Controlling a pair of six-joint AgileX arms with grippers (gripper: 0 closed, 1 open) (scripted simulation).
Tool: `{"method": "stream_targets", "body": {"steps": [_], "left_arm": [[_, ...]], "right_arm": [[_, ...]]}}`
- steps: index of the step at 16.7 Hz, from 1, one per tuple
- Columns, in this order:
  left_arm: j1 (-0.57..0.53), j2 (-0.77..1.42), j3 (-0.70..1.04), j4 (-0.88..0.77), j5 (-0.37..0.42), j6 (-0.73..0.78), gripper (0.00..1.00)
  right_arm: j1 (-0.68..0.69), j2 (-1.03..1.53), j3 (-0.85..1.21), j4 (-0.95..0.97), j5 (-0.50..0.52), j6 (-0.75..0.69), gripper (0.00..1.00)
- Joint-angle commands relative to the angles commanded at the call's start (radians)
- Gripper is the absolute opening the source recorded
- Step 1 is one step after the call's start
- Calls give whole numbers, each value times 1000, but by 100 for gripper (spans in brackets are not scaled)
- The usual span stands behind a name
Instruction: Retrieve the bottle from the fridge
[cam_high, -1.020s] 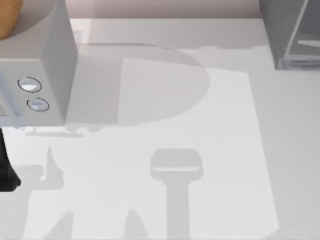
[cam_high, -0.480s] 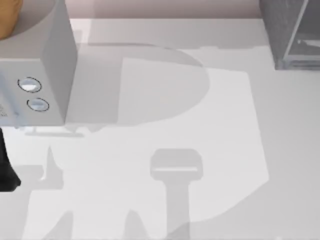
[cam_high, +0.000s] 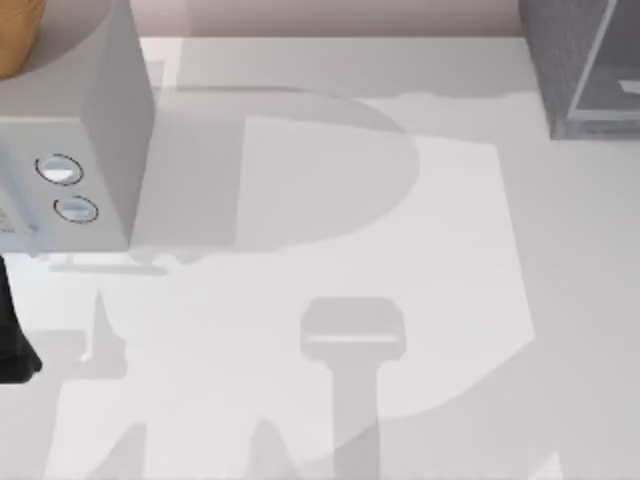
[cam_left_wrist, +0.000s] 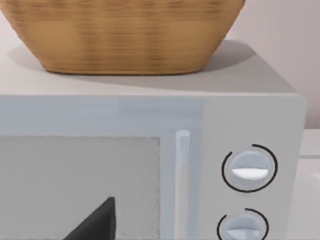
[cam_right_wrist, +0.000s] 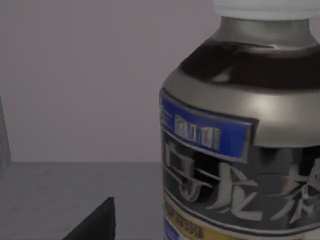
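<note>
The bottle (cam_right_wrist: 240, 140) stands upright and very close in the right wrist view. It is dark with a silvery label, a blue band and a pale cap. It rests on the dark floor of the fridge (cam_right_wrist: 75, 75), in front of a dull grey wall. A black part of my right gripper (cam_right_wrist: 92, 222) shows low in that view, beside the bottle and apart from it. From above, the fridge (cam_high: 585, 60) is a dark grey speckled box with a glassy panel at the table's far right corner. My left gripper (cam_left_wrist: 95, 222) hangs in front of the microwave.
A light grey microwave (cam_high: 90, 120) with two round dials stands at the far left, with a woven basket (cam_high: 15, 35) on top of it. A black piece of my left arm (cam_high: 15, 340) shows at the left edge. Shadows cross the white table (cam_high: 350, 220).
A large rounded shadow has spread over the lower right of the table. The pale streak in the fridge's panel has shifted right. The left arm has stayed put.
</note>
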Motion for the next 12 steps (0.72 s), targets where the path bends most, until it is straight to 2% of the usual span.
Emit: {"method": "stream_targets", "body": {"steps": [4, 9, 12], "left_arm": [[0, 0, 0, 0, 0, 0, 100], [0, 0, 0, 0, 0, 0, 100], [0, 0, 0, 0, 0, 0, 100]], "right_arm": [[19, 82, 162, -74, 20, -1, 100], [23, 95, 186, -90, 24, -1, 100], [23, 95, 186, -90, 24, -1, 77]]}}
